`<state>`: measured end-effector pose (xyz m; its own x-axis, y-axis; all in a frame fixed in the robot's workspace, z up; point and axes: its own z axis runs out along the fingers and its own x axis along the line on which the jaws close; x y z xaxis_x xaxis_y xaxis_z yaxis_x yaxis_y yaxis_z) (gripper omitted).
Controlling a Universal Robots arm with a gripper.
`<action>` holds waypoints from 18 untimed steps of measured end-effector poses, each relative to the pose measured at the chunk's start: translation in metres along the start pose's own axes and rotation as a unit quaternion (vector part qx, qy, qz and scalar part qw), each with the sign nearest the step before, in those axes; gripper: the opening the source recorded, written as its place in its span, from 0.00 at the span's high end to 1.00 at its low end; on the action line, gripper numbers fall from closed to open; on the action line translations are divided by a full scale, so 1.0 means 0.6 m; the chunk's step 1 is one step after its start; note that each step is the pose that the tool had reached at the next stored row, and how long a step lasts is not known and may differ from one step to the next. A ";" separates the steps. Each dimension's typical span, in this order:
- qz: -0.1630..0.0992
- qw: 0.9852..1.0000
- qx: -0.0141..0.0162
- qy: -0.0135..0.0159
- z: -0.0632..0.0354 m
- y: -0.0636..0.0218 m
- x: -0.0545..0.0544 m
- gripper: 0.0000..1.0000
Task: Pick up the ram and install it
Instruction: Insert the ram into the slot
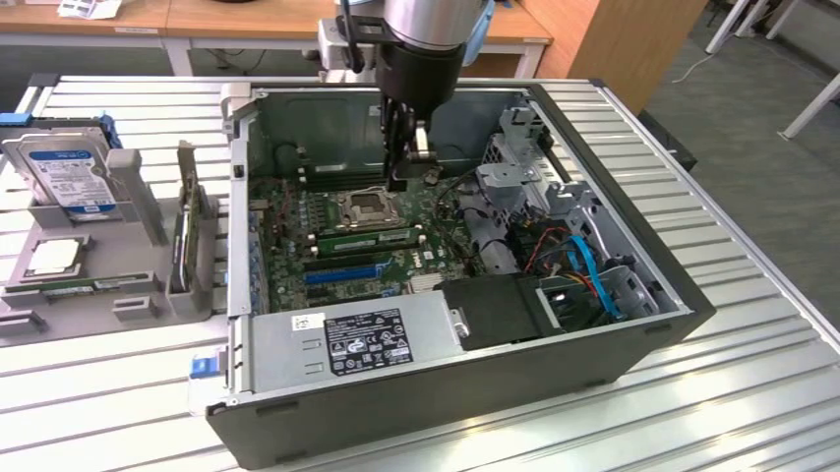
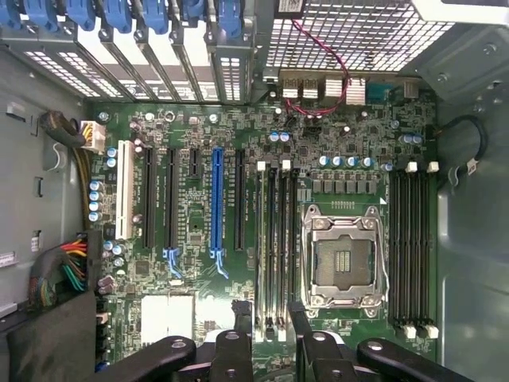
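In the exterior view, the gripper (image 1: 407,180) is seen hanging inside the open computer case (image 1: 393,403), with its fingers only partly open and nothing held between them. A ram (image 1: 368,238) is seen standing on edge in a slot of the motherboard (image 1: 295,211), between the processor socket (image 1: 364,206) and the blue expansion slot (image 1: 344,276), well below the gripper's tips.

A half-seated stick is judged to be the main risk, since it cannot be told whether the ram is pressed fully home. If only one end were pushed down, the ram would be tilted in the slot with a latch unclosed. The partly open fingers are not judged to be at risk: well above the board, they are clear of the processor socket and the ram's top edge.

The ram's long axis is laid along the slot, from the exterior view's left to the exterior view's right, rising slightly toward the right. One broad face is turned toward the socket and the other toward the expansion slots.
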<state>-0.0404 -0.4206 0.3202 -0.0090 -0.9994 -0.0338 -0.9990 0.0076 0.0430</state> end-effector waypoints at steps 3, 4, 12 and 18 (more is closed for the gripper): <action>0.000 1.000 0.000 0.000 -0.004 0.000 0.000 0.69; 0.000 1.000 0.000 0.000 -0.006 0.000 0.000 0.69; 0.000 1.000 0.000 0.000 -0.011 0.000 0.000 0.69; 0.000 1.000 0.000 0.000 -0.011 0.000 0.000 0.69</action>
<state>-0.0404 -0.4206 0.3271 -0.0090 -0.9994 -0.0338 -0.9990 0.0075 0.0430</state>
